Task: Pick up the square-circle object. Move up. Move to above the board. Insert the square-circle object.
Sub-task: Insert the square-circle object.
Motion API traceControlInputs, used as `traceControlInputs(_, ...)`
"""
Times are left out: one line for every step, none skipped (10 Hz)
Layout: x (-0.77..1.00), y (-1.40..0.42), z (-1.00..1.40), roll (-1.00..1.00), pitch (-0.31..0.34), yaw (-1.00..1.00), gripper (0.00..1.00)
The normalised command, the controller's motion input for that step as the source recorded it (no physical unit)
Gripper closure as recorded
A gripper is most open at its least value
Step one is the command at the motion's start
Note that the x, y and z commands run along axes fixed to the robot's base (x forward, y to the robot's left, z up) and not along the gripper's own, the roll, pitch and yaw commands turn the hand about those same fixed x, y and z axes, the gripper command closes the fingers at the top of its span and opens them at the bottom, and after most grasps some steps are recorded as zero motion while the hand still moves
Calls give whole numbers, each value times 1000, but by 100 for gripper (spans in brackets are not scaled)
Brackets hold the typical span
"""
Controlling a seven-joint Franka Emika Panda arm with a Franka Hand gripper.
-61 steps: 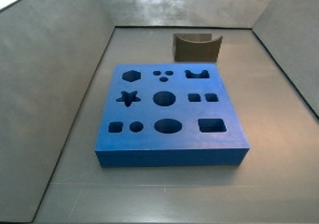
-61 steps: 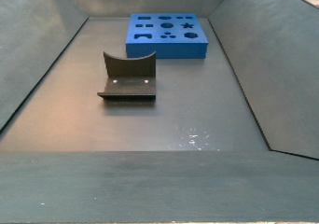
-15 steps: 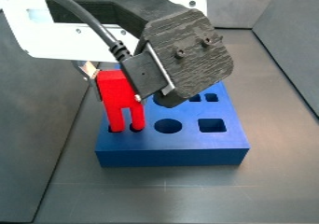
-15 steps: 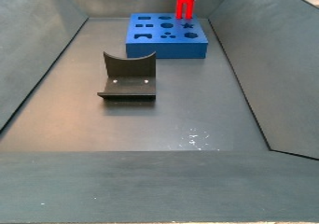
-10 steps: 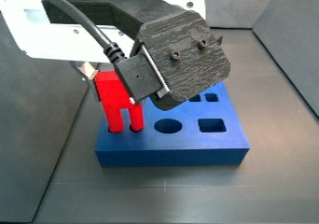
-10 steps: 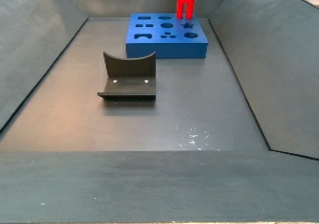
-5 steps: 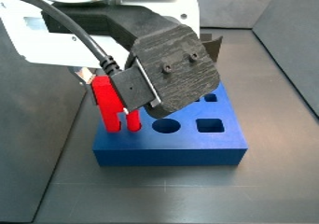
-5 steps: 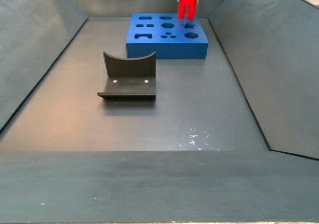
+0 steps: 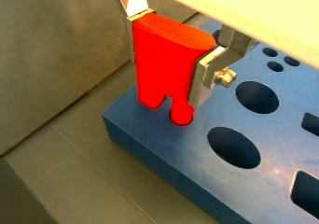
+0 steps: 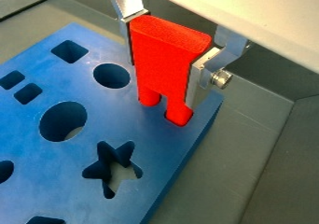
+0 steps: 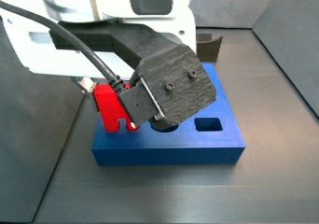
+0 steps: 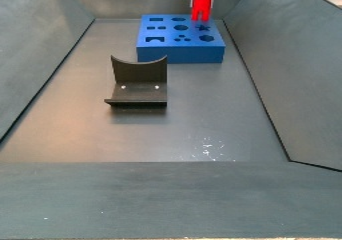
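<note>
While the gripper (image 9: 171, 43) hangs over a corner of the board (image 9: 159, 153), its silver fingers (image 9: 212, 67) are clamped on the square-circle object's (image 9: 167, 67) upper flanks, prongs down. It looks light, rigid and slick — a grip high on the flat sides seems right.

Both wrist views look steeply down from close above, past the gripper (image 9: 169, 41) and the red square-circle object (image 10: 169, 67) it clamps, onto a corner of the blue board (image 9: 162, 153). A side view sits high and near the board (image 11: 162, 153), mostly blocked by the arm. A side view stands far back along the trough, with the olive-grey holder (image 12: 136, 82) nearer than the board (image 12: 181, 52).
</note>
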Motion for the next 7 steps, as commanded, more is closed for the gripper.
traceControlInputs(20,-60,-857,73,-177,157,100)
traceControlInputs(14,-69,-874,67,-171,157,100)
traceControlInputs(11,-80,-877,64,-176,154,100)
traceControlInputs(11,-83,-880,63,-173,151,100)
traceControlInputs(11,-89,-883,63,-171,151,100)
traceControlInputs(17,-89,-877,63,-174,149,100)
traceControlInputs(-31,-46,-291,-9,-217,0,100)
